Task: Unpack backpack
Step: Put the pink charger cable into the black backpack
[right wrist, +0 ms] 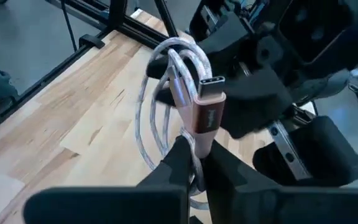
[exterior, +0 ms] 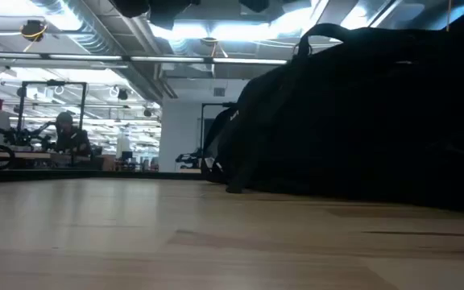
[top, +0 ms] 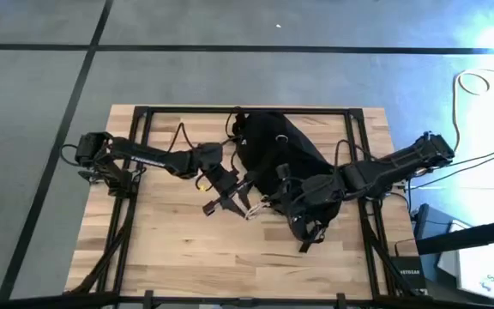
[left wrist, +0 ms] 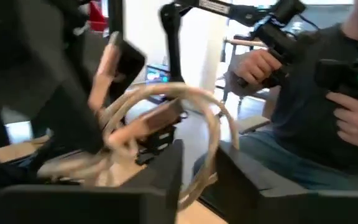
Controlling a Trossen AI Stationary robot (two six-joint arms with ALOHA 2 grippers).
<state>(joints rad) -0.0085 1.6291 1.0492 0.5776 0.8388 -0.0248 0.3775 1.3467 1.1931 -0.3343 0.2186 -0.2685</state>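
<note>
The backpack (top: pixel 274 159) lies on the tabletop (top: pixel 170 245) toward the far middle, its long axis running from the far edge toward the near right, with both grippers meeting just in front of it. The right gripper (right wrist: pixel 194 163) has its fingers pinched on a coiled cable (right wrist: pixel 173 93) with a pink plug; the left gripper (left wrist: pixel 194 171) reaches the same coil, though whether it grips I cannot tell. Bare wood to the near left offers room to set it down.

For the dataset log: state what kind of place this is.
Probably a large open robotics lab or workshop: exposed ceiling ducts, a metal test rig in the background, and a seated person holding control handles beside the wooden table.
</note>
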